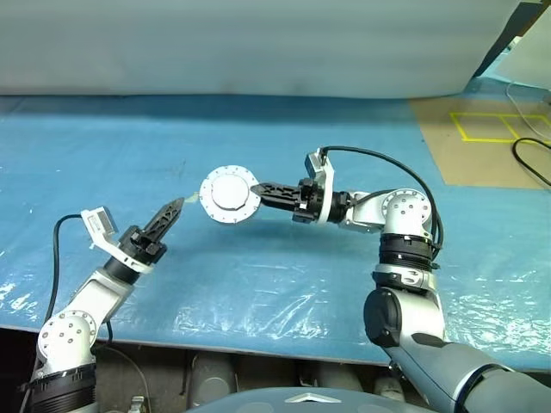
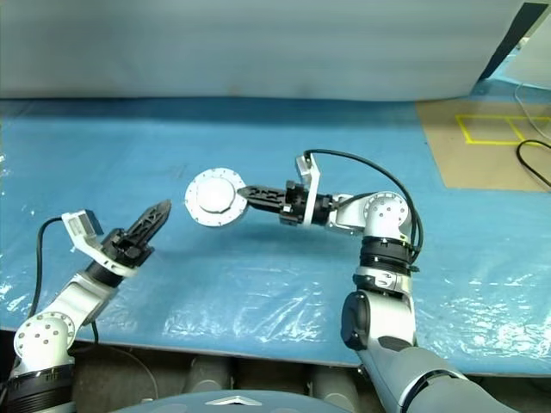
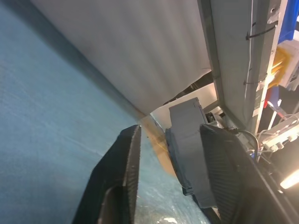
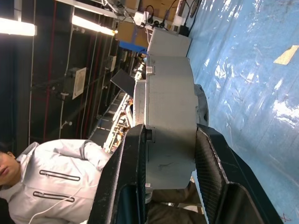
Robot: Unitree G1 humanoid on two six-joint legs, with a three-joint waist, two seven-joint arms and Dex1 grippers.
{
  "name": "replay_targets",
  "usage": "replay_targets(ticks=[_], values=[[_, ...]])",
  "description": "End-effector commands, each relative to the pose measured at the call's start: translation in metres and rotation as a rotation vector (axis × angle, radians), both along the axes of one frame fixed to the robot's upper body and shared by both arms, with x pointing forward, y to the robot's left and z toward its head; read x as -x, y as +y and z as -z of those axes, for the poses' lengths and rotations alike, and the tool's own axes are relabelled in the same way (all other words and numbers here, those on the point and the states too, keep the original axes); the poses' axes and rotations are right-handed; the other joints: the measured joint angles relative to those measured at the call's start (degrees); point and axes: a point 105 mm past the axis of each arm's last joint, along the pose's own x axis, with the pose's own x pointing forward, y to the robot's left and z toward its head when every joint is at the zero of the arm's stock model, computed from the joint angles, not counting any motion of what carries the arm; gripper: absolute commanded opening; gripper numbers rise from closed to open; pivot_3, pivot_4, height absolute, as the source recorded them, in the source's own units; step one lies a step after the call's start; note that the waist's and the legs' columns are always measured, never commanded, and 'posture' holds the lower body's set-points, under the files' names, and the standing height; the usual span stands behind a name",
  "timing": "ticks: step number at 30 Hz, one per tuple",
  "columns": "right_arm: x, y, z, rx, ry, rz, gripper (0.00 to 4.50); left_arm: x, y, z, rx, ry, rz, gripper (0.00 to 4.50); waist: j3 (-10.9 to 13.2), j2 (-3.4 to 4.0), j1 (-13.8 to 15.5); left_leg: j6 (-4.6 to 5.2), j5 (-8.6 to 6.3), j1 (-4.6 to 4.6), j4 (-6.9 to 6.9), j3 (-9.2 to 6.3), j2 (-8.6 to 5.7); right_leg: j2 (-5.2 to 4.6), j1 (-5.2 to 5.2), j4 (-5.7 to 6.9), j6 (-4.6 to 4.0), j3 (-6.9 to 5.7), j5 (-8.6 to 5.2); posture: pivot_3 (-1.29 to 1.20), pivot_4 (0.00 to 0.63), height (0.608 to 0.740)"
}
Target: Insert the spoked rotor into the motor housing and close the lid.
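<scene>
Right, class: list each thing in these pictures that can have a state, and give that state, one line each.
motor housing: lifted off the table, clamped edge-on by the right gripper.
lid: closed against the housing.
right gripper: shut on the housing.
left gripper: open, empty, apart from the housing.

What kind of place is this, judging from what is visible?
Probably a robotics lab or workshop: a table under blue plastic sheeting, yellow tape squares on a brown patch of the table top, and shelving with strip lights behind a watching person.

Right arm reaches from lower right toward frame center, its claw (image 1: 256, 189) pointing left, level, 2 fingers clamped. Left arm rises from lower left, its claw (image 1: 170, 213) angled upward right, fingers parted.
</scene>
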Motion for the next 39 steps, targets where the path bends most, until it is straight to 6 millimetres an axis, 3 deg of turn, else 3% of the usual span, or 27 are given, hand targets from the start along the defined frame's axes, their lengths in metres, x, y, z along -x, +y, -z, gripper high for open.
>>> replay_targets(ticks=[1,5,11,19,28,37,39], values=[[0.003,0.003,-0.026,-0.083,-0.084,-0.020,1.10,0.006,0.001,0.001,0.047,0.014,0.019,3.21,0.00,0.00,-0.01,0.00,0.00,0.00,0.00,0.00,0.00,0.00,0.00,-0.01,0.00,0.00,0.00,0.00,0.150,0.740],[0.002,0.004,-0.027,-0.082,-0.083,-0.023,1.10,0.008,-0.007,0.002,0.092,0.021,0.071,4.48,0.01,-0.02,0.14,-0.01,0.00,-0.03,-0.01,-0.04,0.00,0.00,0.00,-0.04,0.02,-0.02,0.01,0.00,0.150,0.740],[0.003,0.006,-0.025,-0.077,-0.074,-0.034,1.10,0.008,-0.019,-0.004,0.202,-0.019,0.132,4.48,0.01,-0.02,0.38,-0.01,0.00,-0.03,0.00,-0.06,-0.01,0.00,0.01,-0.04,0.04,-0.03,0.02,0.00,0.150,0.740],[0.003,0.006,-0.023,-0.065,-0.069,-0.037,1.10,-0.002,-0.047,-0.007,0.185,-0.033,0.254,4.48,0.01,-0.02,0.78,-0.01,0.00,-0.03,0.01,-0.08,-0.02,0.00,0.02,-0.03,0.05,-0.03,0.03,0.00,0.150,0.740],[0.003,0.007,-0.023,-0.061,-0.072,-0.035,1.10,-0.036,-0.064,-0.016,0.222,-0.079,0.246,4.48,0.01,-0.02,0.96,-0.02,0.01,-0.04,0.12,-0.12,-0.03,-0.01,0.04,0.08,0.07,-0.04,0.04,0.00,0.150,0.740],[0.003,0.007,-0.021,-0.055,-0.074,-0.027,1.10,-0.048,-0.077,0.003,0.117,-0.019,0.220,4.48,0.02,-0.03,1.03,-0.02,0.00,-0.19,0.32,-0.32,-0.04,-0.03,0.04,0.19,0.06,-0.16,0.04,0.00,0.150,0.740],[0.003,0.007,-0.021,-0.056,-0.073,-0.025,1.10,-0.047,-0.077,0.003,0.122,-0.028,0.224,3.89,0.02,-0.02,1.02,-0.02,0.00,-0.20,0.38,-0.35,-0.04,-0.03,0.04,0.24,0.06,-0.17,0.04,0.00,0.150,0.740]])
